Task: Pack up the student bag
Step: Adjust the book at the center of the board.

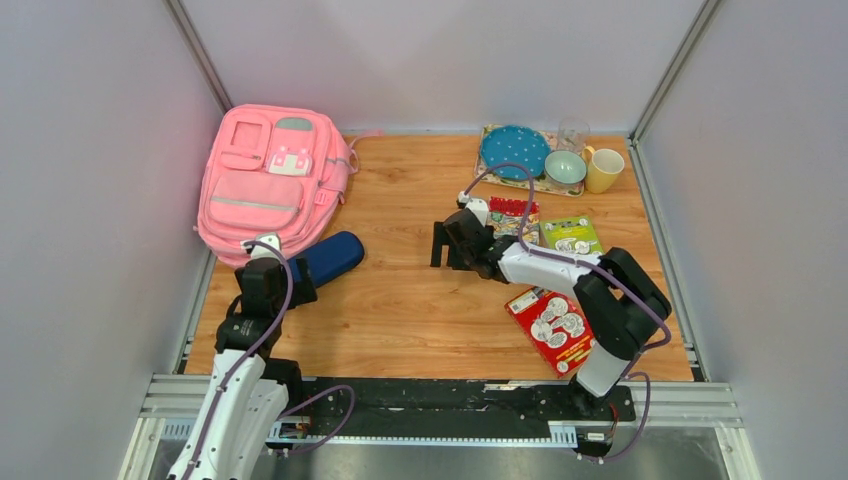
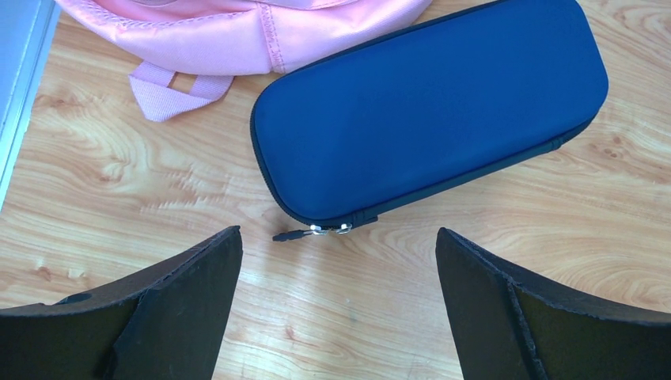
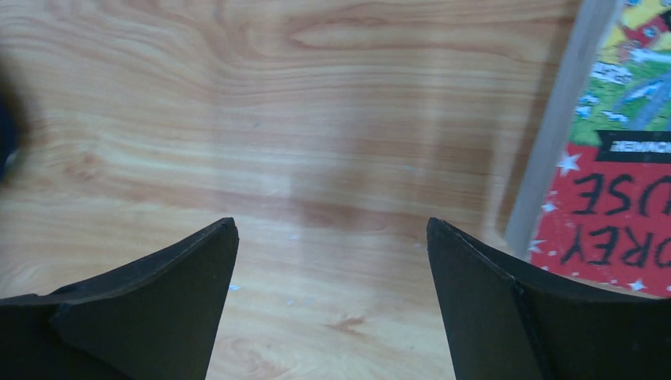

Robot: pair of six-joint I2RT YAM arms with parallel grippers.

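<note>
At the far-left corner of the desk (image 1: 400, 300), the pink student bag (image 1: 272, 180) is lying flat, pockets up. Just beside its near edge, the navy zip case (image 2: 427, 111) is lying aslant. Your left tool (image 2: 339, 245) is hovering wide open and empty before the case's near end. You should be aiming its jaws across the case's narrow width, clear of the zip pull (image 2: 294, 234). Your right tool (image 3: 332, 237) is hanging wide, holding nothing, over bare wood beside a red book (image 3: 625, 214).

Wooden table (image 1: 400, 310) with student bag (image 1: 270, 180), navy case (image 1: 330, 257), books (image 1: 551, 328), yellow mug (image 1: 604, 170).
</note>
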